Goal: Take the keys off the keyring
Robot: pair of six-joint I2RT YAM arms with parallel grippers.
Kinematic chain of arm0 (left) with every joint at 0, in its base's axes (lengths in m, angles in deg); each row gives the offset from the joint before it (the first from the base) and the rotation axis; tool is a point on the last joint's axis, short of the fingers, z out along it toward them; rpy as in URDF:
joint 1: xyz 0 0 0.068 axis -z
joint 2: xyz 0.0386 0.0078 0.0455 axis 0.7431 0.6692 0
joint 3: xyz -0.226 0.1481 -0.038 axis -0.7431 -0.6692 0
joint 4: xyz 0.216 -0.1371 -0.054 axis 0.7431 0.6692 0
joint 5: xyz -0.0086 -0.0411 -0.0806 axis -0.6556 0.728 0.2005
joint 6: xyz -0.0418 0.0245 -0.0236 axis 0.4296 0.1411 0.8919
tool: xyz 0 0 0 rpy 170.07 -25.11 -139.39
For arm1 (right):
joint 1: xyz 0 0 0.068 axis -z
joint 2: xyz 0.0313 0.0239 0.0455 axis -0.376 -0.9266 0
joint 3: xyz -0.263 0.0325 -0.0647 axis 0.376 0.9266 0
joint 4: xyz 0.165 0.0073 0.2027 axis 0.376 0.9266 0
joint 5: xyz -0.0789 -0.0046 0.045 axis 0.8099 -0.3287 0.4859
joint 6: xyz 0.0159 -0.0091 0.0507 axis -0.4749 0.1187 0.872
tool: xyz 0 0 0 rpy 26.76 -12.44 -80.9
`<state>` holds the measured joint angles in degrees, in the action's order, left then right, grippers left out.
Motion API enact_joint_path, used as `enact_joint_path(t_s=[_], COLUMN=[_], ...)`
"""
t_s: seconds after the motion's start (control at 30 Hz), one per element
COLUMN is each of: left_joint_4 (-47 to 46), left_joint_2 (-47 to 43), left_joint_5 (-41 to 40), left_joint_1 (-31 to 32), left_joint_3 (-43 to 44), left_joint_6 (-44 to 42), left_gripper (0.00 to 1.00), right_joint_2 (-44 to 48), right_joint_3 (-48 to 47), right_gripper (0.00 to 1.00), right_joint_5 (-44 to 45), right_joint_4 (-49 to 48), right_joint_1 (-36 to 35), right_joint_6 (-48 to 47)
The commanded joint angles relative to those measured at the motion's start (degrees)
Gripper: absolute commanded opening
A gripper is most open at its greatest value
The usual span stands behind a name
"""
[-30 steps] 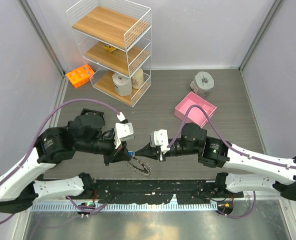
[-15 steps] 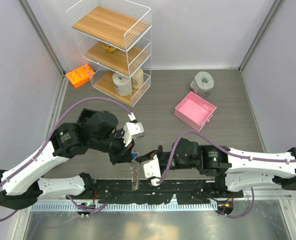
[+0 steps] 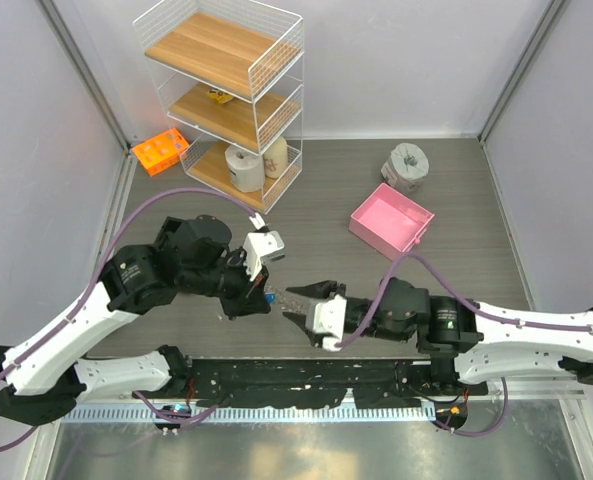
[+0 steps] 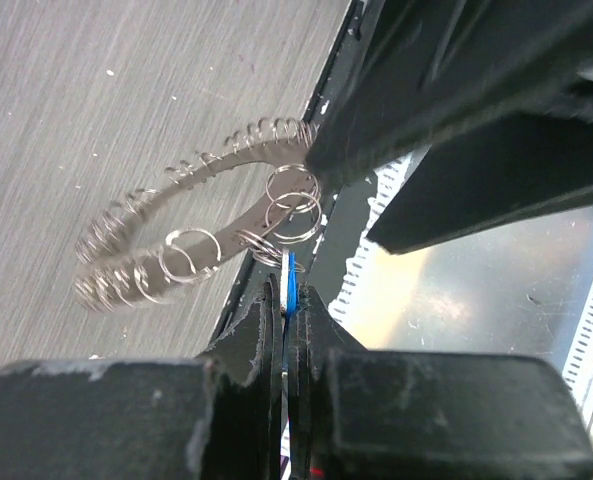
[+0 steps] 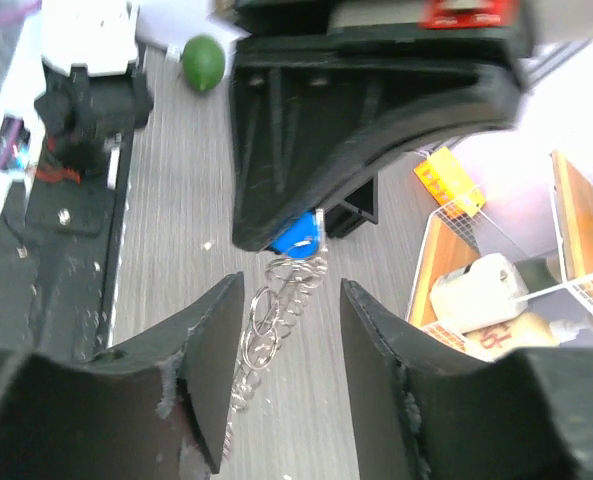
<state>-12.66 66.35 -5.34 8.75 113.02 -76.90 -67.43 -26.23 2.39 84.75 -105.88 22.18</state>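
Observation:
My left gripper point(image 3: 264, 297) is shut on the blue-headed key point(image 3: 273, 295) and holds it above the table's near edge. The keyring point(image 3: 288, 297), a thin silver ring rimmed with small silver loops, hangs from that key. In the left wrist view the blue-headed key point(image 4: 290, 275) sits edge-on between the closed jaws point(image 4: 289, 297), with the keyring point(image 4: 176, 255) beyond. My right gripper point(image 3: 304, 304) is open, one finger on each side of the keyring. In the right wrist view the keyring point(image 5: 266, 310) hangs between the spread fingers point(image 5: 211, 365) without touching them, under the blue-headed key point(image 5: 296, 238). No yellow-headed key shows.
A white wire rack point(image 3: 226, 90) with wooden shelves stands at the back left, an orange holder point(image 3: 160, 151) beside it. A pink tray point(image 3: 391, 218) and a grey roll point(image 3: 407, 163) are at the back right. The arms' black base rail point(image 3: 306, 380) lies just below the grippers.
The left gripper still holds the blue-headed key and ring off the table. The right arm swung low and came back, and its open fingers now straddle the ring.

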Motion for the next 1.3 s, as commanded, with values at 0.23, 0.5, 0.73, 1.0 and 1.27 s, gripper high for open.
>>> enact_joint_path(t_s=[0.23,0.5,0.73,1.0,1.27], left_joint_4=[-4.2,-2.1,-1.3,-1.2,-0.3], left_joint_2=[-1.0,-0.4,0.5,0.7,0.6], left_joint_5=[-4.2,-4.9,-4.8,-2.5,-0.3], left_joint_1=[-0.1,-0.1,-0.1,-0.1,-0.1], left_joint_3=[1.3,2.9,3.9,4.2,5.0], left_joint_6=[2.2,3.0,3.1,3.5,3.9], left_gripper=[0.0,0.0,0.0,0.0,0.0], right_joint_2=[2.7,-0.6,-2.4,-3.7,-5.1], right_joint_3=[-2.7,-0.2,2.7,3.6,3.3], right_gripper=[0.52,0.44,0.43,0.4,0.41], right_joint_5=[3.4,4.1,9.5,12.2,10.6], right_joint_4=[-5.0,-8.0,-13.2,-16.4,-16.1], right_joint_1=[4.4,3.6,1.8,1.8,1.8], right_joint_6=[34.4,40.6,39.9,40.0,38.1])
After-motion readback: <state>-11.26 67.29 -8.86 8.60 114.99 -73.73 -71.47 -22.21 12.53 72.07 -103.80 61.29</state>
